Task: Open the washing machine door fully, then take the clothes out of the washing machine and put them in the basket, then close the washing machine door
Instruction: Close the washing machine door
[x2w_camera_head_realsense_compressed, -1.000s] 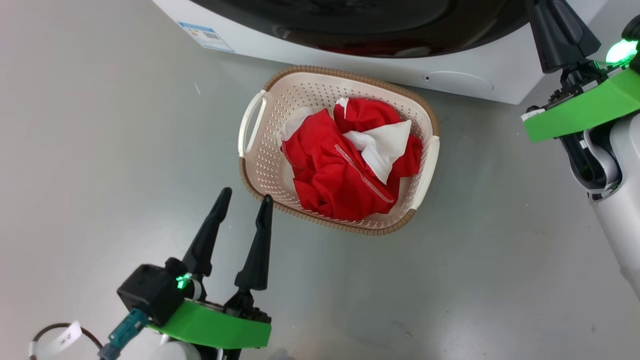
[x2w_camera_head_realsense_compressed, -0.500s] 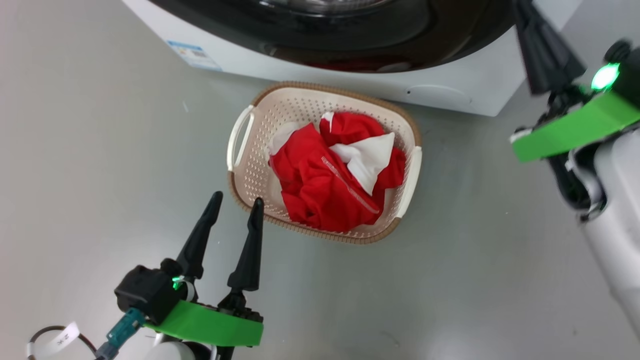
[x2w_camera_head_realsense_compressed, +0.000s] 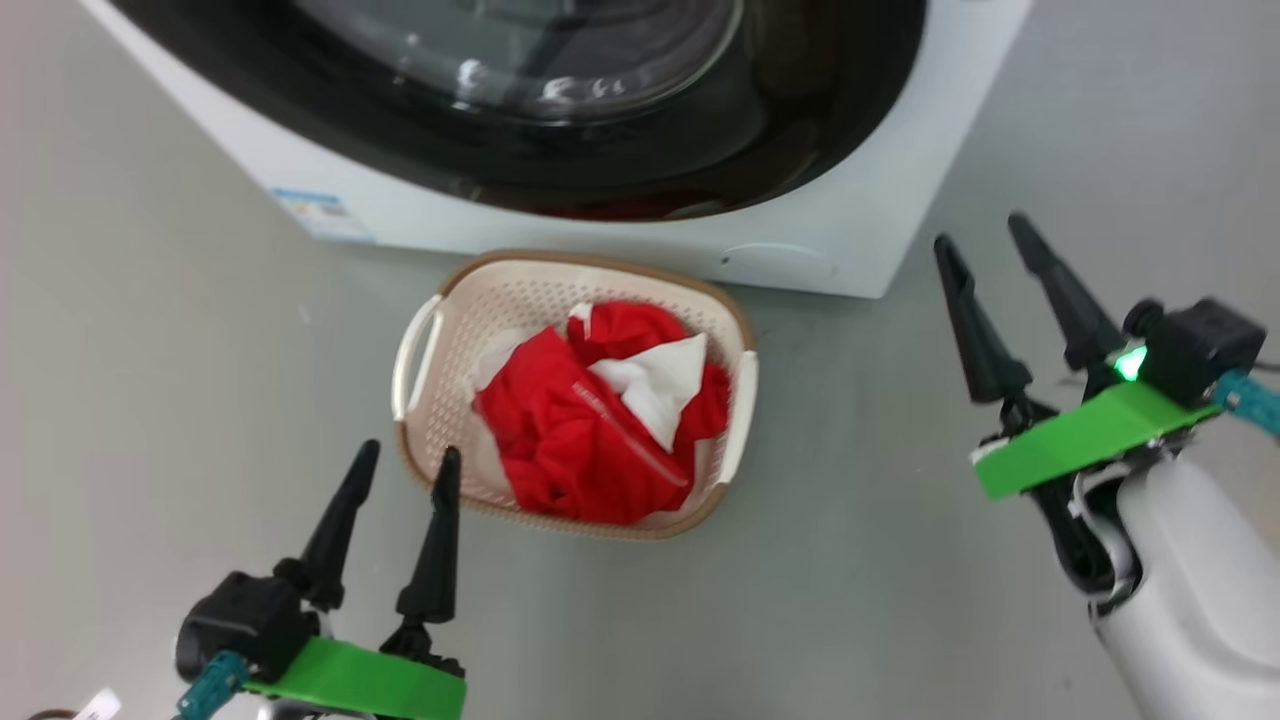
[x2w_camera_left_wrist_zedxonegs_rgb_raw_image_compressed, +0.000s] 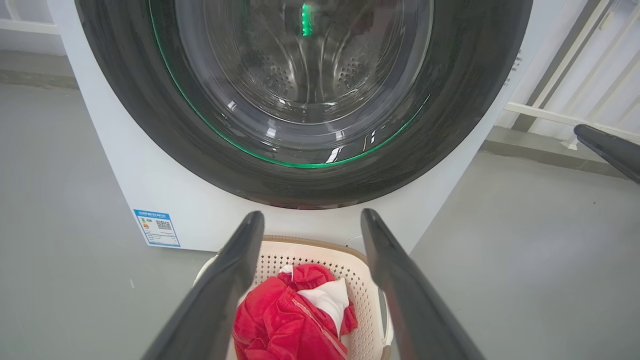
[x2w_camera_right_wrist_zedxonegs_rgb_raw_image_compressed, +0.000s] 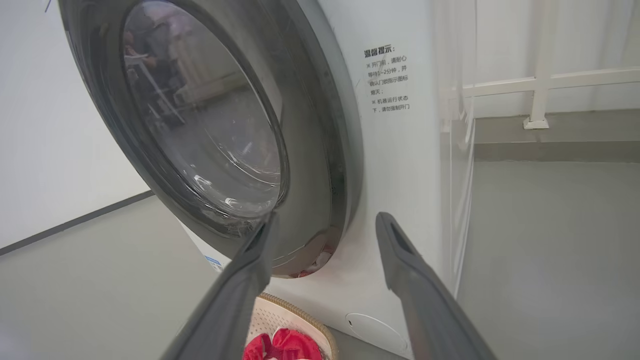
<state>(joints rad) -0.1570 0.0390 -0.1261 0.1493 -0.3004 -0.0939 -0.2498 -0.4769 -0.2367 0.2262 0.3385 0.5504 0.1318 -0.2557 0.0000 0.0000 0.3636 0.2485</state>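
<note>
Nearest, the left tool (x2w_camera_head_realsense_compressed: 411, 449) stands with fingers apart and empty, just beside the basket (x2w_camera_head_realsense_compressed: 590, 258) holding the red clothes (x2w_camera_head_realsense_compressed: 570, 440). The right tool (x2w_camera_head_realsense_compressed: 978, 230), likewise spread and empty, hovers farther right. Behind the basket stands the washing machine (x2w_camera_head_realsense_compressed: 880, 200), its door (x2w_camera_head_realsense_compressed: 800, 130) shut.

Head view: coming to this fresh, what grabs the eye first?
The bright red clothes heaped in the cream basket on the floor, right before the washing machine. Behind it, the glossy black washing machine door looks shut. The left gripper and right gripper flank the basket, open and empty.
</note>
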